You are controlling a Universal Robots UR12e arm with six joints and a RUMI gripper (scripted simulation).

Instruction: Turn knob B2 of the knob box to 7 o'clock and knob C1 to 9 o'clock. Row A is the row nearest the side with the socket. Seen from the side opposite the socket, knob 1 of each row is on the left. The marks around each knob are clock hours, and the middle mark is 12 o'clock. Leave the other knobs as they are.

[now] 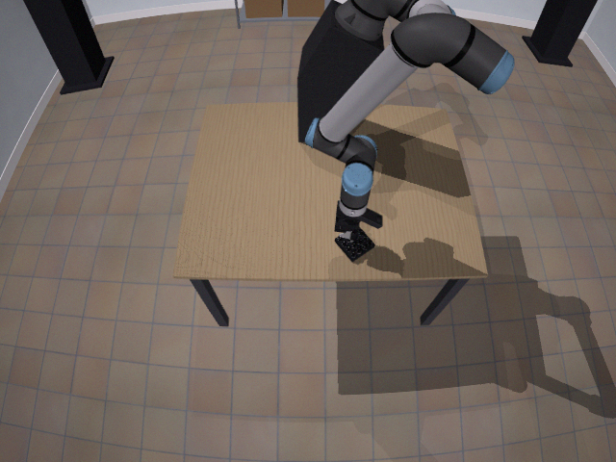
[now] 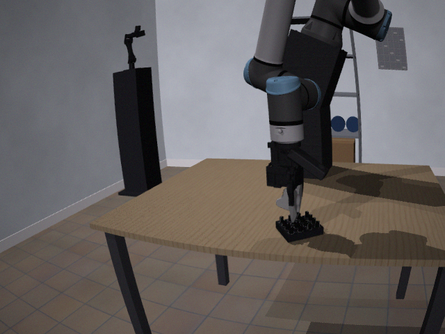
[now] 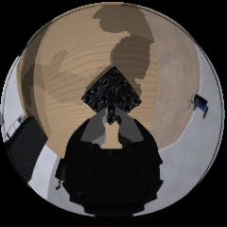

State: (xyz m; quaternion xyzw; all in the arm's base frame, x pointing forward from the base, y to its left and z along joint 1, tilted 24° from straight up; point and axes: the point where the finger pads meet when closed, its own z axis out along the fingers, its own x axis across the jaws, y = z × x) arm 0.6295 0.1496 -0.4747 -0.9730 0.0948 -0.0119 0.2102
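Observation:
The black knob box (image 1: 356, 255) (image 2: 304, 234) (image 3: 113, 81) stands on the wooden table, turned like a diamond in the wrist view, with short upright black knobs on top. My gripper (image 1: 353, 236) (image 2: 293, 220) (image 3: 111, 107) points down into the knobs, its grey fingertips nearly together. It looks shut on a knob near the box corner closest to the gripper in the wrist view. The fingers partly hide that knob and its neighbours. The row letters, the socket and the clock marks are too small and dark to read, so I cannot tell which knob it is or where the pointers stand.
The table (image 1: 258, 198) (image 2: 201, 211) carries the box close to its front edge. The arm's dark pedestal (image 1: 328, 74) (image 2: 305, 68) stands at the back. Shadows of the arm fall on the table beside the box.

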